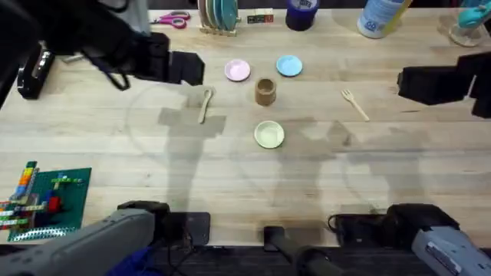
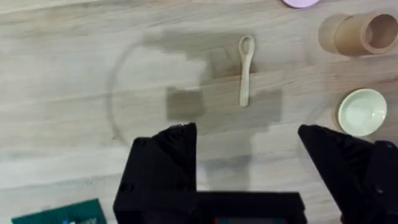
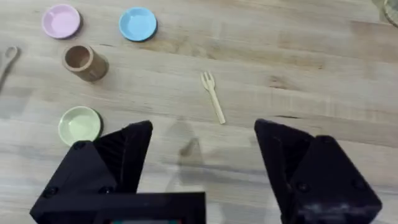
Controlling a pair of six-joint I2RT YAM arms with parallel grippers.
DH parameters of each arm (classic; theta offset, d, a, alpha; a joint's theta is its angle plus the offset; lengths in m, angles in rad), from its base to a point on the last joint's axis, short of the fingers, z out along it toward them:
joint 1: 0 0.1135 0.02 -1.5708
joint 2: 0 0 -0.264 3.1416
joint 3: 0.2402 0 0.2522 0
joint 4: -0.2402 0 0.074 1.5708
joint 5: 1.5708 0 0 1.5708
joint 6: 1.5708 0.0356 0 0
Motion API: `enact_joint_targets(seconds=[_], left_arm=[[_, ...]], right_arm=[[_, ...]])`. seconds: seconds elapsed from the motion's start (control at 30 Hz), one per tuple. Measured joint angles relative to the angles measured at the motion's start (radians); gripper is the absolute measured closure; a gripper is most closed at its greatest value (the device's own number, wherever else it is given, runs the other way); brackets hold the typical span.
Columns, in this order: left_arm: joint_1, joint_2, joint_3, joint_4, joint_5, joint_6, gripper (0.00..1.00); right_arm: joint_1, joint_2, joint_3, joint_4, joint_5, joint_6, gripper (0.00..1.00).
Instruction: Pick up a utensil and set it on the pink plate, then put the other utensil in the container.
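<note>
A small wooden spoon [image 1: 205, 103] [image 2: 245, 68] lies on the table, left of the brown cup [image 1: 265, 91] [image 2: 360, 34] [image 3: 84, 62]. The pink plate [image 1: 237, 70] [image 3: 61, 20] sits bare behind them, its edge showing in the left wrist view [image 2: 301, 2]. The wooden fork [image 1: 354, 103] [image 3: 212, 96] lies to the right of the cup. My left gripper [image 1: 190, 69] [image 2: 249, 149] hovers open above the table just left of the spoon, holding nothing. My right gripper [image 1: 408, 83] [image 3: 202, 155] hangs open to the right of the fork, also holding nothing.
A light blue plate [image 1: 288, 66] [image 3: 137, 23] and a yellow-green plate [image 1: 269, 135] [image 2: 362, 112] [image 3: 79, 124] flank the cup. A green brick board [image 1: 46, 199] lies at the front left. Scissors [image 1: 173, 19], a dish rack [image 1: 219, 15] and bottles [image 1: 380, 17] line the far edge.
</note>
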Motion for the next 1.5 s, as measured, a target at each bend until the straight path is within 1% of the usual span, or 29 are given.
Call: enact_joint_targets(seconds=[0.1, 0.2, 0.37, 0.8, 0.93, 1.03, 1.27, 1.5], left_arm=[[-0.040, 0.050, 0.000, 0.030, -0.001, -0.004, 0.006], [-0.070, 0.102, 0.000, 0.055, -0.002, -0.007, 0.006], [-0.090, 0.191, 0.000, 0.105, -0.005, -0.012, 0.006], [-0.090, 0.373, 0.000, 0.154, -0.005, -0.050, 0.006], [-0.090, 0.416, -0.005, 0.201, -0.005, -0.063, 0.006], [-0.090, 0.419, -0.040, 0.256, -0.005, -0.069, 0.005], [-0.090, 0.419, -0.132, 0.317, -0.005, -0.076, 0.005], [-0.090, 0.419, -0.146, 0.353, -0.016, -0.076, 0.005]], right_arm=[[0.000, 0.000, 0.000, 0.000, 0.000, 0.000, 0.003], [0.000, 0.000, 0.000, 0.000, 0.000, 0.000, 0.003], [0.000, 0.000, 0.000, 0.000, 0.000, 0.000, 0.003], [0.000, 0.000, 0.000, 0.000, 0.000, 0.000, 0.003], [0.000, 0.000, 0.000, 0.000, 0.000, 0.000, 0.003], [0.000, 0.000, 0.000, 0.000, 0.000, 0.000, 0.003], [0.000, 0.000, 0.000, 0.000, 0.000, 0.000, 0.003], [0.000, 0.000, 0.000, 0.000, 0.000, 0.000, 0.003]])
